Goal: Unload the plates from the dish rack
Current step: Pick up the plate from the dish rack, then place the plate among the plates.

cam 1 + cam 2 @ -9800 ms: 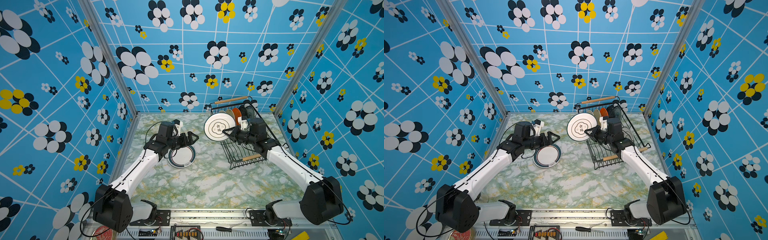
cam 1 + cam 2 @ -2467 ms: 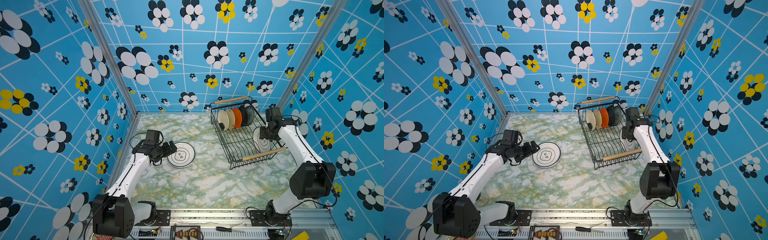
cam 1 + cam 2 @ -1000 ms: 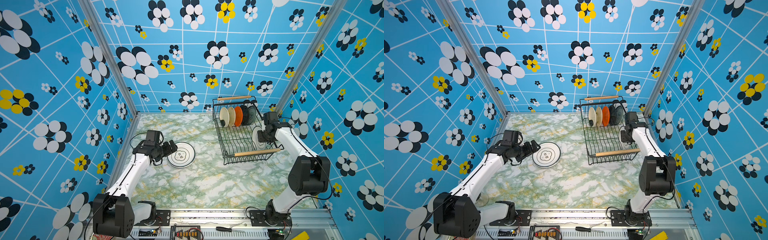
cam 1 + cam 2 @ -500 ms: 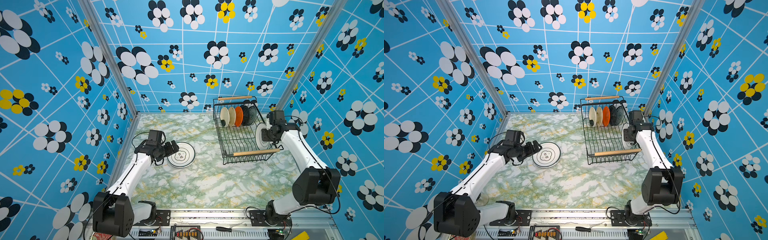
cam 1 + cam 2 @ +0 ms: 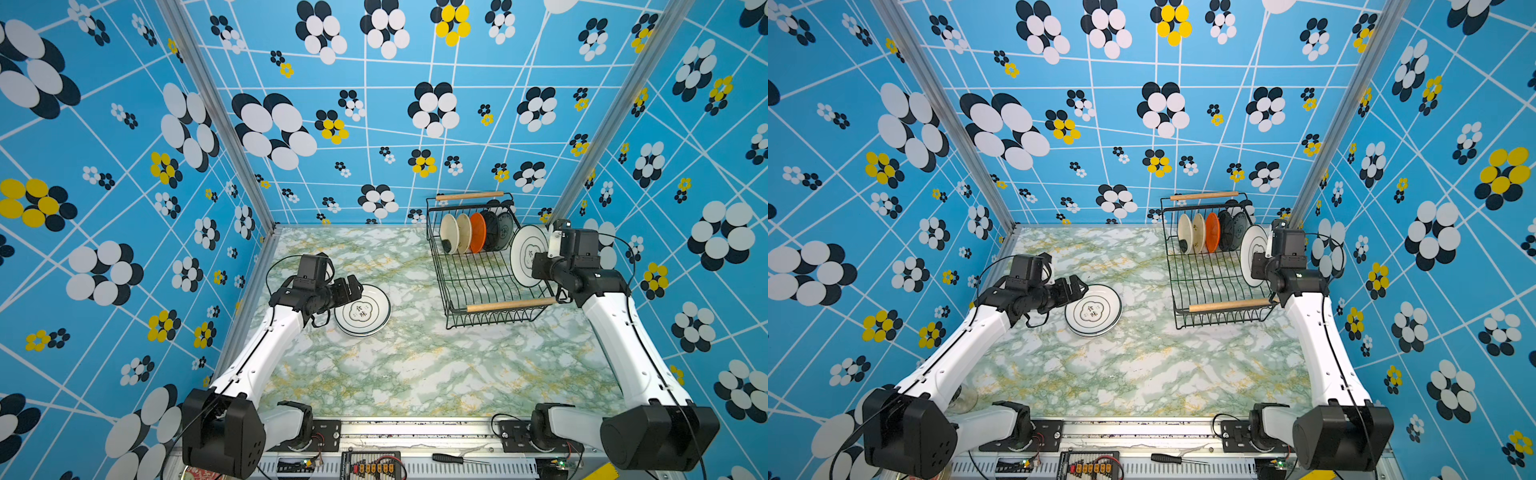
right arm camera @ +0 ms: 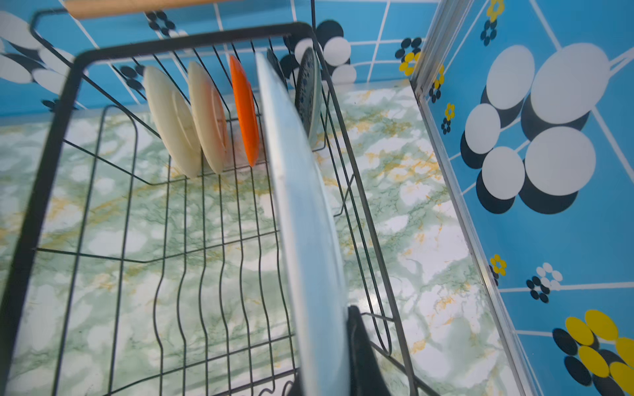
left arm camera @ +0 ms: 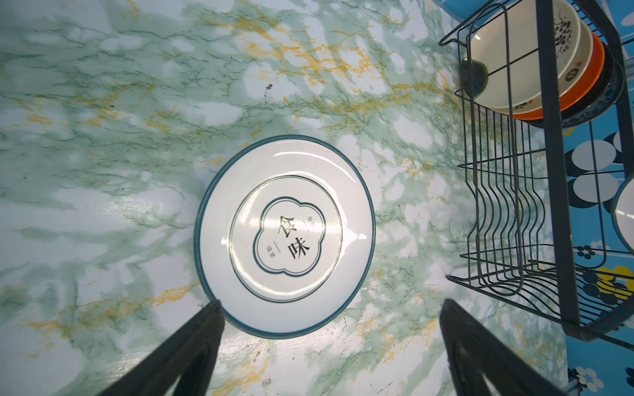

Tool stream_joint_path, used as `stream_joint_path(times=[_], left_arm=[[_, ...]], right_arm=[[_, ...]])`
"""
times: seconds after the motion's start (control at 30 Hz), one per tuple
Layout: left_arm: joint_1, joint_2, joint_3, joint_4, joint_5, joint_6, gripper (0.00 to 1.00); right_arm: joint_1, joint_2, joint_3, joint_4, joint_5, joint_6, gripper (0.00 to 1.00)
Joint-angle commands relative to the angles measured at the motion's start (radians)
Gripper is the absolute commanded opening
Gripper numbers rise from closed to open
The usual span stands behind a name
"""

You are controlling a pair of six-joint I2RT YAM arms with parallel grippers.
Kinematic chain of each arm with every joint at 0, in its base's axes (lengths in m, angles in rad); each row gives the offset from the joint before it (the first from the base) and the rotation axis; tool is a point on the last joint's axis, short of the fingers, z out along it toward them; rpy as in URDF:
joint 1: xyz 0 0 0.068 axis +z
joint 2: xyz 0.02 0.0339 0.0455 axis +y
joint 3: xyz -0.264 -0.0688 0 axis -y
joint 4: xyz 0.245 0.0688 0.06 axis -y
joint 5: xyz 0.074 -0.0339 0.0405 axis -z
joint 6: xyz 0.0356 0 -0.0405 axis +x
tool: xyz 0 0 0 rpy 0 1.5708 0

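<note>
In both top views, a green-marbled table (image 5: 415, 374) sits inside blue flower-patterned walls. A black wire dish rack (image 5: 509, 306) with two wooden handles stands at the far right. Small plates stand on edge along its back row: two cream plates (image 5: 455, 233), an orange plate (image 5: 478, 232) and dark plates (image 5: 496, 228). The right pincer (image 5: 538, 266) is clamped on the rim of a large white plate (image 5: 525, 253), held upright at the rack's right side. On the table's left, well apart from the rack, an emblem plate (image 5: 1093, 311) lies flat, face up. The left pincer (image 5: 1077, 289) hovers at its left edge with its jaws spread wide.

The left wrist view looks down on the emblem plate (image 7: 284, 236). It is white with a dark teal rim and has black characters inside a clover outline. Two dark fingers (image 7: 192, 343) flank its near rim and grip nothing.

The right wrist view shows the white plate (image 6: 308, 223) edge-on, with a dark finger (image 6: 360, 349) pressed to its rim. The plate is above the rack's wire floor (image 6: 206, 240). Whether its lower edge touches the wires is hidden. Beyond it stand the cream plates (image 6: 171, 127), the orange plate (image 6: 245, 109) and a teal-patterned plate (image 6: 308, 89).
</note>
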Motion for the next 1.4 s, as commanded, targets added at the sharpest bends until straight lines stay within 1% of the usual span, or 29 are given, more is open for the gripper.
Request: stream_joint_path(times=[0.0, 0.1, 0.17, 0.23, 0.27, 0.37, 0.43, 0.6, 0.67, 0.7, 0.77, 0.93, 1.1, 1.37], left_arm=[[-0.049, 0.022, 0.056, 0.032, 0.045, 0.017, 0.99], [-0.08, 0.039, 0.091, 0.033, 0.037, 0.012, 0.99], [-0.094, 0.051, 0.113, 0.038, 0.04, 0.001, 0.99], [-0.102, 0.058, 0.129, 0.048, 0.049, -0.01, 0.99], [-0.106, 0.061, 0.138, 0.054, 0.053, -0.018, 0.99], [-0.107, 0.067, 0.148, 0.088, 0.091, -0.043, 0.99], [-0.108, 0.072, 0.149, 0.121, 0.122, -0.064, 0.99], [-0.119, 0.09, 0.15, 0.192, 0.178, -0.096, 0.99], [-0.123, 0.098, 0.148, 0.22, 0.196, -0.108, 0.99], [-0.126, 0.1, 0.147, 0.235, 0.203, -0.116, 0.99], [-0.13, 0.106, 0.144, 0.266, 0.222, -0.129, 0.99], [-0.144, 0.121, 0.146, 0.315, 0.256, -0.152, 0.99], [-0.147, 0.139, 0.145, 0.361, 0.29, -0.177, 1.0], [-0.148, 0.17, 0.142, 0.408, 0.324, -0.202, 0.95]], right_arm=[[-0.004, -0.052, -0.051, 0.214, -0.089, 0.101, 0.0], [-0.004, -0.081, -0.091, 0.313, -0.179, 0.202, 0.0], [-0.004, -0.075, -0.094, 0.358, -0.272, 0.29, 0.0], [-0.002, -0.058, -0.093, 0.4, -0.365, 0.388, 0.0], [-0.002, -0.051, -0.102, 0.444, -0.407, 0.457, 0.0], [0.006, -0.03, -0.126, 0.54, -0.503, 0.609, 0.0], [0.024, -0.017, -0.123, 0.547, -0.535, 0.67, 0.0], [0.093, 0.041, -0.067, 0.433, -0.574, 0.77, 0.0], [0.122, 0.058, -0.081, 0.448, -0.587, 0.816, 0.0], [0.165, 0.065, -0.088, 0.461, -0.587, 0.83, 0.0], [0.205, 0.077, -0.1, 0.484, -0.586, 0.853, 0.0], [0.272, 0.119, -0.113, 0.548, -0.613, 0.929, 0.0], [0.336, 0.154, -0.106, 0.573, -0.627, 0.951, 0.0], [0.405, 0.204, -0.123, 0.658, -0.693, 0.99, 0.0]])
